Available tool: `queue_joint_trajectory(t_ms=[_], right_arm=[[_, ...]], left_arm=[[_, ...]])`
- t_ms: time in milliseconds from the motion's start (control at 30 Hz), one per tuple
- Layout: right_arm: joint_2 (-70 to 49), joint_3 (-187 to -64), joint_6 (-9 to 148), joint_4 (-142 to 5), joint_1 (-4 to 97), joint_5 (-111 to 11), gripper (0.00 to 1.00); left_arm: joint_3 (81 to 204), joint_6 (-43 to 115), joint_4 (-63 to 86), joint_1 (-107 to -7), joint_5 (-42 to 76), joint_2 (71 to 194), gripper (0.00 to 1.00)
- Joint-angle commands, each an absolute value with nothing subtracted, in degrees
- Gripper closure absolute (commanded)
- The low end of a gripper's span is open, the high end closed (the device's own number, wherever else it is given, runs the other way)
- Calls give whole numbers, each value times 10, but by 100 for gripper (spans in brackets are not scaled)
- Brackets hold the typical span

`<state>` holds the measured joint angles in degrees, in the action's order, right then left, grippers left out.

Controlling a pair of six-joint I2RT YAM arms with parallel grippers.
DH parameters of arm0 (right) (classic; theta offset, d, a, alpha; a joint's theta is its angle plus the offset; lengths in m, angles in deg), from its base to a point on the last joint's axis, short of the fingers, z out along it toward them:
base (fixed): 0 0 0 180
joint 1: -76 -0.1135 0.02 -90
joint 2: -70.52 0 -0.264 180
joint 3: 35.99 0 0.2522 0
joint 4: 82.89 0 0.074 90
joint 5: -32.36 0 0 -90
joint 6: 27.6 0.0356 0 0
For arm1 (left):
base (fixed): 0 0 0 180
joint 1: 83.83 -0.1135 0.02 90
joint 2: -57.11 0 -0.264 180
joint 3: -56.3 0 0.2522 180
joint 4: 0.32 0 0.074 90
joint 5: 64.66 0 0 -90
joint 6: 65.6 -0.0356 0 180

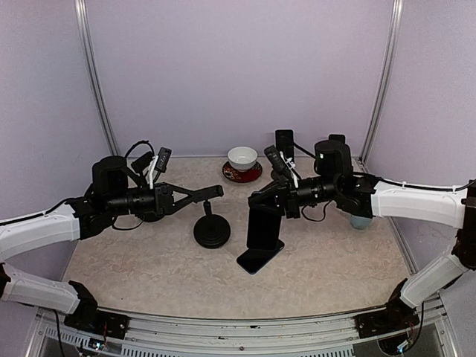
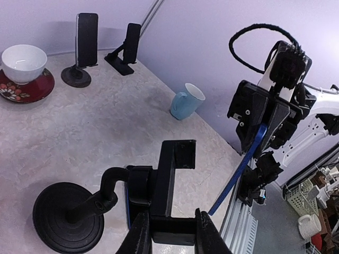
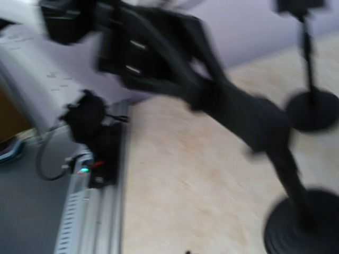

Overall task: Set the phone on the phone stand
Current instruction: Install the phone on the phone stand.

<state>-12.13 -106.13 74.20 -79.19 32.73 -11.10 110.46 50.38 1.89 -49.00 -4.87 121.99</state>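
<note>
The black phone stand has a round base on the table and a bent neck up to its holder. My left gripper is shut on the holder's lower bar, one finger on each side. The phone is black with a blue edge. It stands nearly upright, right of the stand, with its lower end well above the table. My right gripper is shut on its top. The right wrist view is blurred and shows neither its own fingers nor the phone. A dark flat shape lies under the phone.
A white bowl on a red saucer stands at the back centre. Two other stands holding phones are at the back. A blue mug sits at the right, behind my right arm. The table's metal front rail is close.
</note>
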Motion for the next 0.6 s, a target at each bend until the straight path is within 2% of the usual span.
queue_joint_trajectory(t_ms=[0,567], right_arm=[[-121,-1110,704,-811,304,-30,100],[-241,-1285,697,-850,249,164,100]], left_arm=[[1114,478,-47,-487,-98,1204,100],[1130,458,-36,-445,-151,1201,100]])
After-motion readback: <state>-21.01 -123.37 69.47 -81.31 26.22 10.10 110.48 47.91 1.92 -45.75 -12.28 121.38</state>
